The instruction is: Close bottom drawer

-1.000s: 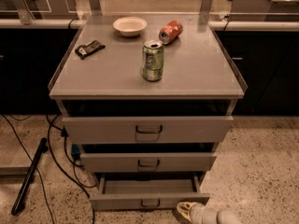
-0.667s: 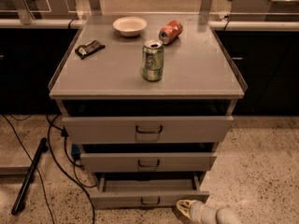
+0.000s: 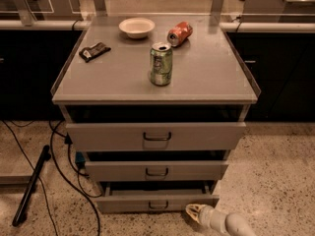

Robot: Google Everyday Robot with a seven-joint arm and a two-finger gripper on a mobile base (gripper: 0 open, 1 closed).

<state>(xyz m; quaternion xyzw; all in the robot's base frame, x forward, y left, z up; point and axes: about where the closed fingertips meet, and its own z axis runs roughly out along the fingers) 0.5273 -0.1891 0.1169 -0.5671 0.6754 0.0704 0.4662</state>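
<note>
One view to go through, the camera view. Comparing with a second back: bottom drawer (image 3: 157, 204) seeming to sit a little further in, its handle riding higher under the middle drawer (image 3: 156, 171). Gripper (image 3: 194, 211) staying low at the right end of that front panel, touching or just beside it, not telling which. Not telling either whether the gripper is apart or together. Reading this as the push getting under way, closing only partly done: bottom drawer sticking out past the cabinet, dark gap showing behind its front. Everything else holding place.

Counting:
- three drawers, all partly open, bottom drawer widest
- two cans on the cabinet top (image 3: 98, 82): green can (image 3: 161, 64) standing upright, red can (image 3: 179, 33) lying on its side
- one white bowl (image 3: 137, 27)
- one dark wrapper (image 3: 94, 51)
- one gripper
- one black pole (image 3: 32, 186) lying on the floor (image 3: 275, 181) among cables (image 3: 61, 171)
</note>
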